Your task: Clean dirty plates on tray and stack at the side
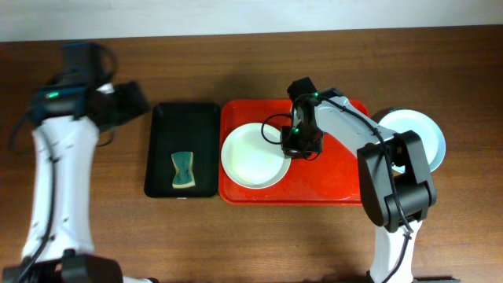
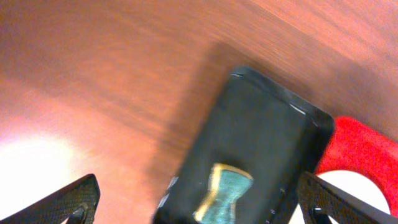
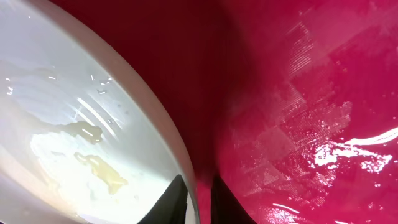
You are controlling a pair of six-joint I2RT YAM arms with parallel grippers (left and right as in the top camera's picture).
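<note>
Left jaws: spread fully wide, holding nothing, above the brown wood-grain surface [image 1: 251, 236] beside the black tray [image 1: 161, 149] (matt, rectangular, rounded corners). That tray carries a waisted teal-and-yellow sponge [image 1: 182, 170].

Right jaws: a narrow gap straddles the right rim of the white plate [image 1: 251, 157]; a pinch cannot be confirmed.

This round, shallow, glossy plate has a pale yellow smear [image 3: 99, 174] and lies on the left part of the glistening red tray [image 1: 338, 185]. A mint-blue plate [image 1: 420, 126] rests right of the tray.

Overhead: bright, even, sharp except for the motion-blurred left arm. Left wrist: motion blur throughout; blown-out glare on table [image 2: 31, 162], far left of tray [image 2: 367, 149]. Right wrist: white glare streaks on tray floor, dark shadow along plate [image 3: 62, 124] rim.
</note>
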